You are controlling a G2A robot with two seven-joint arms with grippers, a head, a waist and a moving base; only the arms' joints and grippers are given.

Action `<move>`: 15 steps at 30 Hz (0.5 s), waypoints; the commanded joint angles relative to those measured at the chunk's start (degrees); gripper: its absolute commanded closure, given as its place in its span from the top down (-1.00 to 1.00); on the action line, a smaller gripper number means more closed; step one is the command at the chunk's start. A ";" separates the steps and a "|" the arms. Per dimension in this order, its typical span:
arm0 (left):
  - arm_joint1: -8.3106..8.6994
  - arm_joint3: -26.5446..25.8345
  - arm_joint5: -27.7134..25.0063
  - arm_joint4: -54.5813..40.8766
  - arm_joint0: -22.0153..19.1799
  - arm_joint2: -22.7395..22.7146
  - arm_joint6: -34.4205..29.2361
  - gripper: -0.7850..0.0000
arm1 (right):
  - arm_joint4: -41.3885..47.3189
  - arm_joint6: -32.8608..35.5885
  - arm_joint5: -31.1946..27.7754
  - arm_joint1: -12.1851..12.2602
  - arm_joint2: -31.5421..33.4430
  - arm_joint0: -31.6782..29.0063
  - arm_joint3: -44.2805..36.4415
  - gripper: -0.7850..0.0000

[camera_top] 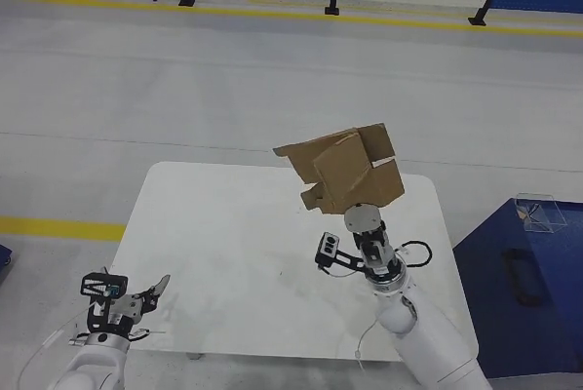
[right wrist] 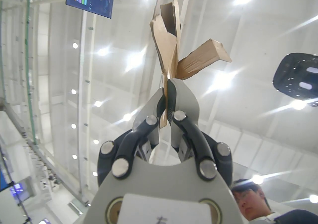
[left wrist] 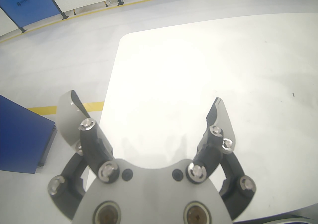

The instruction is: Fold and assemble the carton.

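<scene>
The carton [camera_top: 348, 171] hangs in the air above the far right part of the table [camera_top: 223, 253], held from below by the right gripper [right wrist: 167, 85], whose jaws are pressed together on a thin strip of cardboard at the carton's lower edge.

That narrow pinch is the main risk. The whole weight sits above a single edge, so the carton may swing or pivot about the grip, slide out of it, or crease or tear where it is clamped. The left gripper [left wrist: 145, 97] is well apart from it, low over the near left corner of the table with its jaws spread wide and nothing between them, so nothing steadies the carton from a second side. Any fold attempted in mid-air would probably push the panels away rather than bend them. If the carton dropped, it could land off the table's far edge.

The carton is plain brown corrugated cardboard, only partly formed and tilted. Its panels lean at odd angles, and the seams gape open. One flap [right wrist: 203, 57] juts out sideways just beside the grip, and the edges look worn and ragged.
</scene>
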 commanded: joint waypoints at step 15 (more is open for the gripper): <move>0.00 0.00 0.00 0.00 0.00 0.00 0.00 1.00 | -67.06 28.05 -67.77 2.28 24.87 2.76 -3.69 -1.00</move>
